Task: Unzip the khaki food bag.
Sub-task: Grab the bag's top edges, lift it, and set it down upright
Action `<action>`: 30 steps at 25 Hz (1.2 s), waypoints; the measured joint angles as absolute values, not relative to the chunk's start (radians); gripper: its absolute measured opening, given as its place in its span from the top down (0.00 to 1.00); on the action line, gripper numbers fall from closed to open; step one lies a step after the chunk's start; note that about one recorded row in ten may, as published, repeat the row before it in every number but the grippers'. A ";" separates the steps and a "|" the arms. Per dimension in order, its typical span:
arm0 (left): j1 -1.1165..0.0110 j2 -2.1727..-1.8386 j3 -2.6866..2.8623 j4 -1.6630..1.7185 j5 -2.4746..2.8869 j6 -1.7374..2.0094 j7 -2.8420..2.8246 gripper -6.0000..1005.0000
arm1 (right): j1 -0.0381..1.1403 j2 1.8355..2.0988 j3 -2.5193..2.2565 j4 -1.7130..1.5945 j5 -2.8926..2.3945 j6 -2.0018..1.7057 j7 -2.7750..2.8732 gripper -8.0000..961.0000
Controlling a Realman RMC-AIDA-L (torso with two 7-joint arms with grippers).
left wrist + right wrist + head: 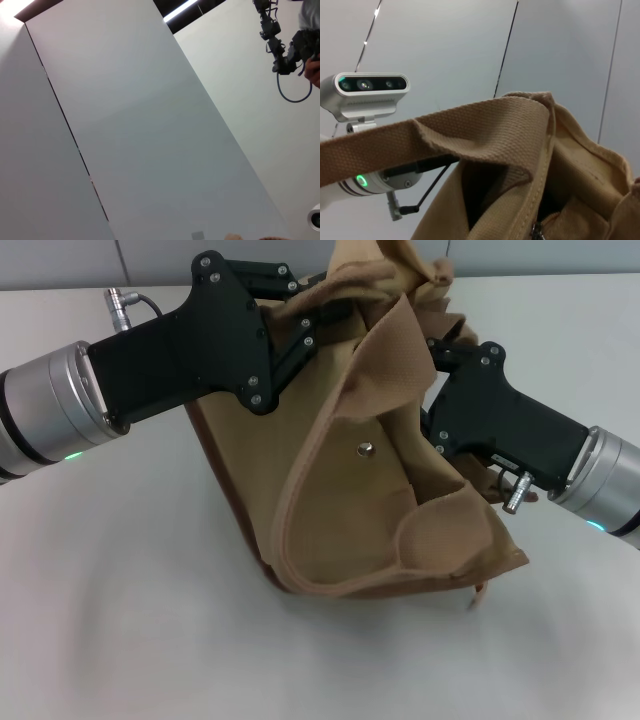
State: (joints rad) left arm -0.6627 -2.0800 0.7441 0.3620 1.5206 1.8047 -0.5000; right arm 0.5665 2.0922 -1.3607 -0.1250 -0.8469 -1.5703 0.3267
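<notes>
Left gripper (pixel 315 320): it was pressed against the upper back part of the bag, on the robot's left side. Its fingertips were hidden among the folds of cloth, but it was holding the bag's cloth.

Right gripper (pixel 440 345): it reached into the top of the bag from the robot's right side, just under the crumpled upper edge. Its fingertips were also covered by the cloth, but it was still closing and not yet gripping anything.

Bag (pixel 340 500): the khaki food bag stood between the two arms on the white table (pixel 150 620), tilted and pushed out of shape. The front pocket with the silver snap (pixel 365 449) faced the head camera, and one wide handle (pixel 300 480) ran across the top.

Top of the bag (pixel 485 190): in the right wrist view a handle crossed in front of a dark gap in the top. A small piece of metal (pixel 536 231) at the lower edge was perhaps the zipper pull, but the view was too poor to be sure.

Progress: the gap suggested the top was at least partly open. How much zipper remained closed could not be judged from these views.

Left to do: probably to draw the pull along the rest of the top while the other arm steadies the bag.
</notes>
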 joint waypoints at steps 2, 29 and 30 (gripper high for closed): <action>-0.663 -2.080 0.744 0.362 1.521 1.805 -0.500 0.92 | 0.568 2.092 -1.362 -0.125 -0.849 -1.570 0.327 0.69; -0.664 -2.080 0.743 0.362 1.505 1.803 -0.500 0.92 | 0.397 2.092 -1.413 -0.141 -0.822 -1.675 0.218 0.98; -0.664 -2.080 0.743 0.362 1.503 1.802 -0.500 0.92 | 0.359 2.092 -1.414 -0.137 -0.825 -1.693 0.206 0.98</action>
